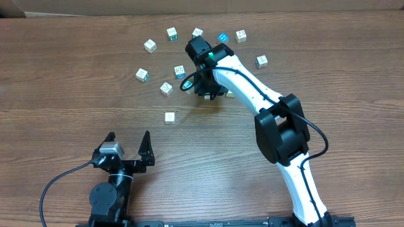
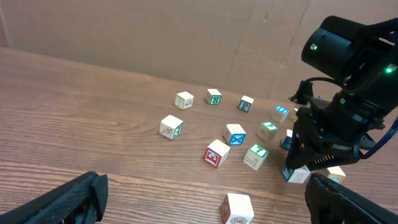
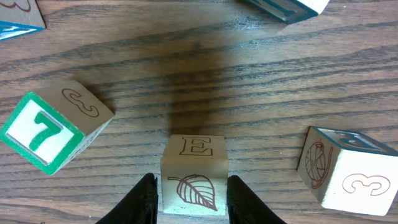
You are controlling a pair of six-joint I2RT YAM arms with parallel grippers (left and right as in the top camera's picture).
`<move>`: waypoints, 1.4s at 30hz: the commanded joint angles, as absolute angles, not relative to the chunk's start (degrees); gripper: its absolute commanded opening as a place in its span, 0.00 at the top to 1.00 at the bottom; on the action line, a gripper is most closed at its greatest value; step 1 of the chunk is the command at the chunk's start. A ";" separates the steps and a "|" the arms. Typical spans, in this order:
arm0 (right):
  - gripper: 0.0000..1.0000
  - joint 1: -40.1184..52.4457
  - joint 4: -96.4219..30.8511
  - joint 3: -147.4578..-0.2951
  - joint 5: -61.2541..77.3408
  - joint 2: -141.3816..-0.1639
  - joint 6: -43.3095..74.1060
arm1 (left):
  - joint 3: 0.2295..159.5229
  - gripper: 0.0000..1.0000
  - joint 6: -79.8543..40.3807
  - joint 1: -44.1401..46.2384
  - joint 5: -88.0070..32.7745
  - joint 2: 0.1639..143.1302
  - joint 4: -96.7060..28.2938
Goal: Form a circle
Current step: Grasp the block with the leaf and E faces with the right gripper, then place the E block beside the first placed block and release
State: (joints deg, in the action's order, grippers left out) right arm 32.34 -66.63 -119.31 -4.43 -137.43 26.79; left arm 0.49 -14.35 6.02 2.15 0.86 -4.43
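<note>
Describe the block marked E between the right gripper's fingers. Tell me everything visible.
The E block is a small pale wooden cube. Its top face carries a brown leaf drawing, and one side face shows an outlined brown E. It sits flat on the wooden table, not tilted. The right gripper has its black fingers snug against two opposite sides. No other cube touches it, and its remaining faces are hidden.

E cube [image 3: 194,168], 7 cube [image 3: 42,134], 3 cube [image 3: 348,177]
</note>
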 commanded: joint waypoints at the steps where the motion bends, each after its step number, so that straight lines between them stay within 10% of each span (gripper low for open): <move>1: 0.67 32.29 -66.89 -119.09 -4.34 -135.68 26.83 | 0.30 0.00 -12.82 6.46 1.87 0.23 -4.32; 42: 0.70 39.07 -76.38 -119.11 8.69 -135.66 27.46 | 0.30 0.01 -12.82 6.46 1.87 0.23 -4.32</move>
State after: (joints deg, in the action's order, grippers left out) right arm 37.98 -76.69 -119.28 8.23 -137.43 26.96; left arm 0.49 -14.35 6.02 2.15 0.86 -4.43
